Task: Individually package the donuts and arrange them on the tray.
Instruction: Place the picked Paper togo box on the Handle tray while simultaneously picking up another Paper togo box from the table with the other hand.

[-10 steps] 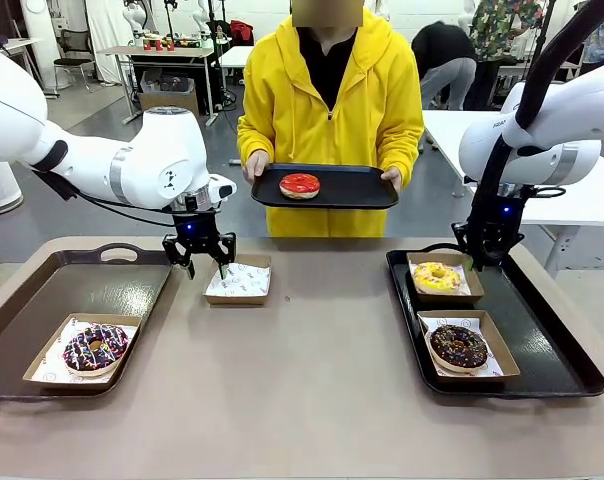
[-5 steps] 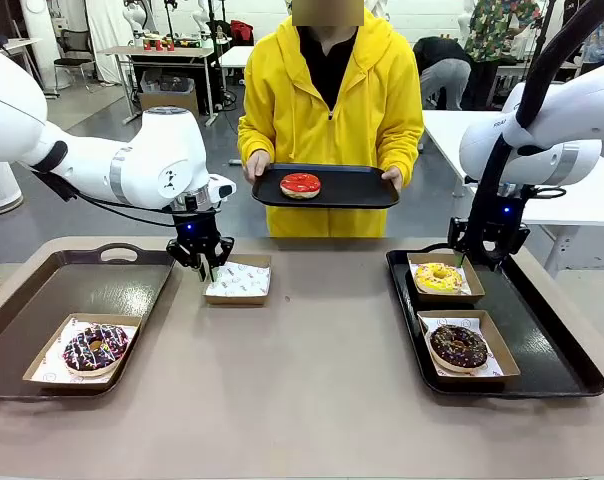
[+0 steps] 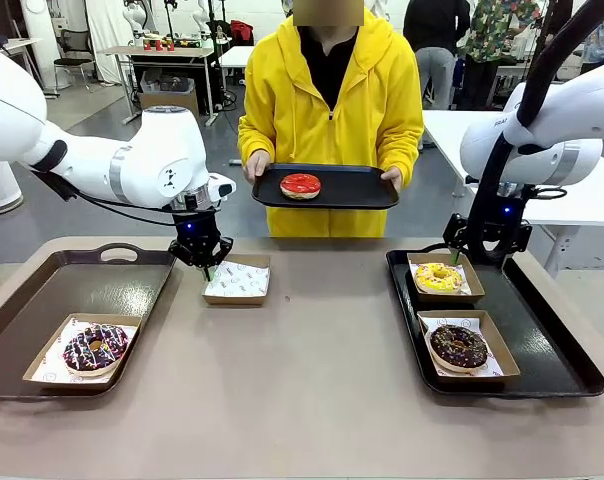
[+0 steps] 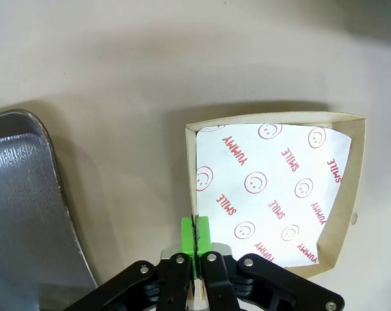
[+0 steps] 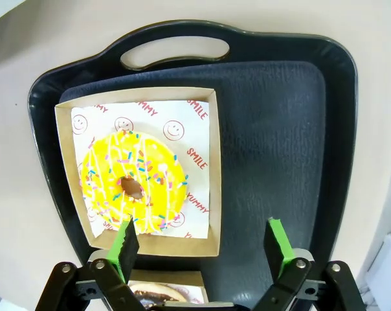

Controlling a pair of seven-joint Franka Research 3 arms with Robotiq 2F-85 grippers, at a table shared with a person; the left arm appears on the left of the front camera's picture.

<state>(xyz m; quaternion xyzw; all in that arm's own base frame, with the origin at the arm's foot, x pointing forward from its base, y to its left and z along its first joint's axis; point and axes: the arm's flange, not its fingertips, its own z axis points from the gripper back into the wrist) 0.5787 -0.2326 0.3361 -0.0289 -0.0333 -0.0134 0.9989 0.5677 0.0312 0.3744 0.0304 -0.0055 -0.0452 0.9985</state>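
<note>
Your left gripper has its green pads pressed together on the left wall of the empty paper-lined box, pinching the cardboard edge; that box sits on the bare table just beside the left tray. No donut lies under this claw: the nearest one, the dark striped donut, rests in its own box at the front of the left tray, well apart from the fingers. Your right gripper hangs with its jaws spread wide and nothing between them, above the right tray. The yellow-iced donut sits in its box just ahead of the left finger, beside the gap between the pads and not within it. Behind it on the same tray, nearer you, the chocolate donut lies boxed. The red-iced donut rests unboxed on a small black tray that the person holds in both hands across the table, far from either claw.
</note>
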